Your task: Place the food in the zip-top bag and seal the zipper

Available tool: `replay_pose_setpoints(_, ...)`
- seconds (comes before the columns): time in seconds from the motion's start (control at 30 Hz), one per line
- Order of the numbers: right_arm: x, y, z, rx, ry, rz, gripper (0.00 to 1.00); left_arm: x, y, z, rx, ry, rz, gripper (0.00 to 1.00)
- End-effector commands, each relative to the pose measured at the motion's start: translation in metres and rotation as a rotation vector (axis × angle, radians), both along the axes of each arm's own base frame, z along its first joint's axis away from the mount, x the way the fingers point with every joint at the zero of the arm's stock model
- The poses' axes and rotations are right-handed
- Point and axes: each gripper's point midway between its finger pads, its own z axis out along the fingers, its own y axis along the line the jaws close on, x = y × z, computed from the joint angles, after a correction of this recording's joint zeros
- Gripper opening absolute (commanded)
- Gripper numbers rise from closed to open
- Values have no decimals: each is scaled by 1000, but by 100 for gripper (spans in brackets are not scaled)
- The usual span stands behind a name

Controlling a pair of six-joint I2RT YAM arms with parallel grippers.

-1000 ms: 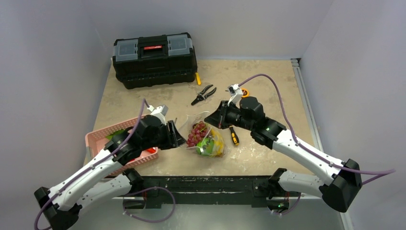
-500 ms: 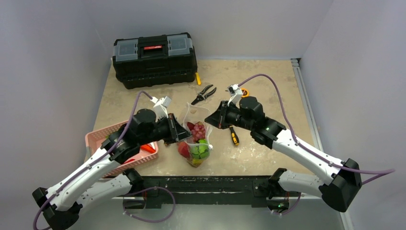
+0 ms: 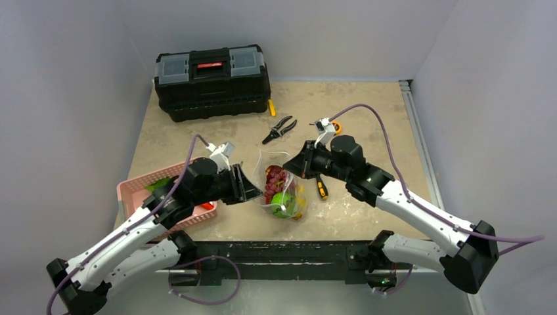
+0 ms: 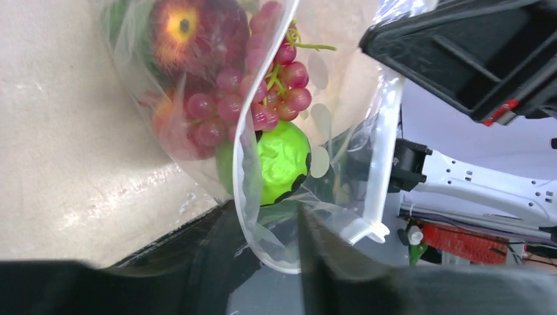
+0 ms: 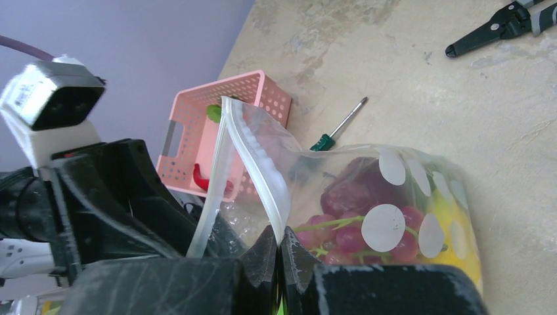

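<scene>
- Left gripper [image 3: 253, 190], at the bag's [image 3: 284, 200] near-left side: its fingers stand apart. The bag's loose lip hangs in the gap and is not clamped. The step in hand looks like leaving that lip to fetch the red chili from the basket.
- To do it well, keep clear of the film beside the zipper [image 5: 263, 170] and of the green fruit just behind it. A shallow bite would probably slip on such crinkly plastic.
- Food [image 4: 263, 98]: grapes, a red fruit, a green one and something yellow sit inside the bag. The bag rests on the table between the two grippers, with its mouth lifted.
- Basket [image 3: 134, 190], left of the bag: a red chili [image 5: 199, 176] and a green piece [image 5: 213, 113] lie in it. Loading looks unfinished, so sealing should wait.
- Right gripper [image 5: 278, 239], at the bag's far-right side: fingers pressed together on the zipper, holding that edge up. It should grip firmly and keep the bag steady, without tipping the food out.
- Screwdriver [image 3: 320, 188], just right of the bag: avoid dragging the bag over it.
</scene>
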Motion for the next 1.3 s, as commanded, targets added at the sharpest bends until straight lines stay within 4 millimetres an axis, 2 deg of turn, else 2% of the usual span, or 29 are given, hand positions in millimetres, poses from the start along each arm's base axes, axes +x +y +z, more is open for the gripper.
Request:
replay_pose_setpoints(0.0,4,5,23,54,-62,5,0,8,17,44,1,-147,51,47)
replay_pose_setpoints(0.1,5,3,24,48,-66,-2,0,10,41,53,108,-196,92,59)
replay_pose_setpoints(0.13,5,3,24,46,-67,-4,0,9,54,49,174,-197,112,62)
replay_pose_setpoints(0.23,4,2,23,42,-65,-6,0,18,112,49,407,-240,282,67)
replay_pose_setpoints(0.33,4,2,21,40,-62,-5,0,21,178,46,625,-255,510,80)
replay_pose_setpoints(0.37,4,2,21,41,-63,-6,0,20,193,44,687,-264,556,81)
replay_pose_setpoints(0.43,5,4,21,43,-62,-2,0,19,212,38,790,-280,587,82)
replay_pose_setpoints(0.5,5,6,21,46,-60,4,0,19,220,24,891,-258,557,82)
replay_pose_setpoints(0.57,6,8,21,48,-60,11,0,16,230,7,965,-162,570,83)
replay_pose_setpoints(0.63,7,9,22,45,-59,15,0,18,232,-8,959,-73,583,84)
replay_pose_setpoints(0.77,6,9,24,43,-61,19,0,29,230,-26,813,30,665,86)
replay_pose_setpoints(0.93,4,4,26,39,-62,7,0,49,223,-44,597,120,683,87)
replay_pose_setpoints(1.1,2,1,24,35,-61,-1,0,44,255,-68,548,270,906,92)
replay_pose_setpoints(1.27,2,5,22,35,-51,19,0,11,297,-93,632,530,1282,95)
